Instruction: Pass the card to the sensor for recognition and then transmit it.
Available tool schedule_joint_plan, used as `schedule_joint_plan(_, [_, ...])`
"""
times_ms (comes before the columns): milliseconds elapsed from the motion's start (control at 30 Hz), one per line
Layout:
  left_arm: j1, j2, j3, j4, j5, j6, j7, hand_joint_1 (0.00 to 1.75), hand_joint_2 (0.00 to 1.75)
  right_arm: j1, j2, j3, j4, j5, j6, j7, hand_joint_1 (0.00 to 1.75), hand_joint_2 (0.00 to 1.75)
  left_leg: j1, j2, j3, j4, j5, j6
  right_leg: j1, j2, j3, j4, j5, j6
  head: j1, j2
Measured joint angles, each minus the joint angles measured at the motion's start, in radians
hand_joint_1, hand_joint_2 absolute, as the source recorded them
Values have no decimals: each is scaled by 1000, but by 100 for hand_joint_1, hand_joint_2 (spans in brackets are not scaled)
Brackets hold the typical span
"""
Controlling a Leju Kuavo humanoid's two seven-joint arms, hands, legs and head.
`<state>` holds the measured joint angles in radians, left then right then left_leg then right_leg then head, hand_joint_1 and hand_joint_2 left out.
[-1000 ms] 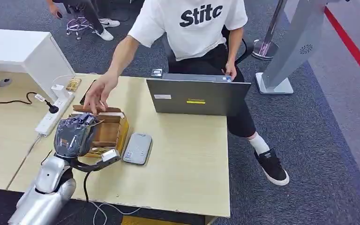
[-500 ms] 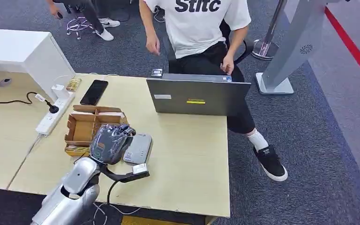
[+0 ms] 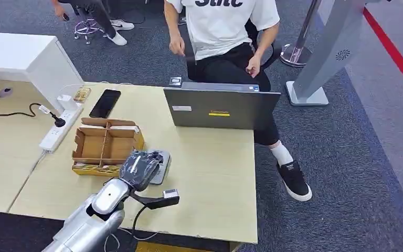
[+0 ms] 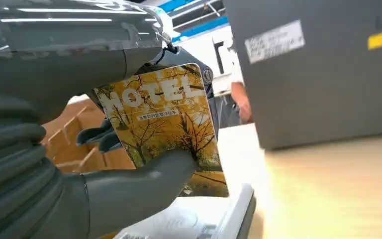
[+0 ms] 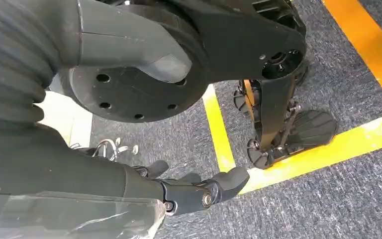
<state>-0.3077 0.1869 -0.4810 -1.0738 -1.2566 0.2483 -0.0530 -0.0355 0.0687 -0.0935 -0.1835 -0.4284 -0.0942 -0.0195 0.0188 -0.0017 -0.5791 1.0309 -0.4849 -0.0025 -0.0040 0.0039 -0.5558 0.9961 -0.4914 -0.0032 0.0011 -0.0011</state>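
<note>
the left hand [image 3: 140, 167] pinches the yellow hotel card [image 4: 165, 124] between thumb and fingers just above the grey sensor [image 3: 161, 164], at 3 o'clock of the cardboard box [image 3: 106, 146], so recognition looks under way and the handover to the person [image 3: 225, 31] is left. the hand hides most of the sensor in the head view, and whether card and sensor touch is unclear; the right hand [image 5: 179, 191] hangs over the floor, fingers loosely apart, holding nothing.

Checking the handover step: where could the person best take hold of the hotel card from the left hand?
The lower corner past the thumb tip, from the laptop side. The left hand pinches the card at its lower part, thumb across the face, index finger behind the upper half, so the upright card's lower corner stands free above the card reader.
</note>
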Motion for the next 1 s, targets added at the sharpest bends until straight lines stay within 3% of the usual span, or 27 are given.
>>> schedule_joint_plan(267, [-27,-3,-2,63,11,-15,18,175,175,0,0,0,0,10,3,1,0,175,0,0,0,0,0,0,0,0,0,0,0,0,0,0])
schedule_joint_plan(467, [-35,-1,1,71,21,119,20,175,175,0,0,0,0,21,-2,3,0,175,0,0,0,0,0,0,0,0,0,0,0,0,0,0])
schedule_joint_plan(667, [-37,13,59,-14,70,209,15,175,175,1,0,0,0,29,-11,-1,0,175,0,0,0,0,0,0,0,0,0,1,0,0,0,0])
schedule_joint_plan(1000, [-39,42,203,-137,153,259,-25,175,175,1,0,0,0,36,-19,-3,0,175,0,0,0,0,0,0,0,0,0,1,0,0,0,0])
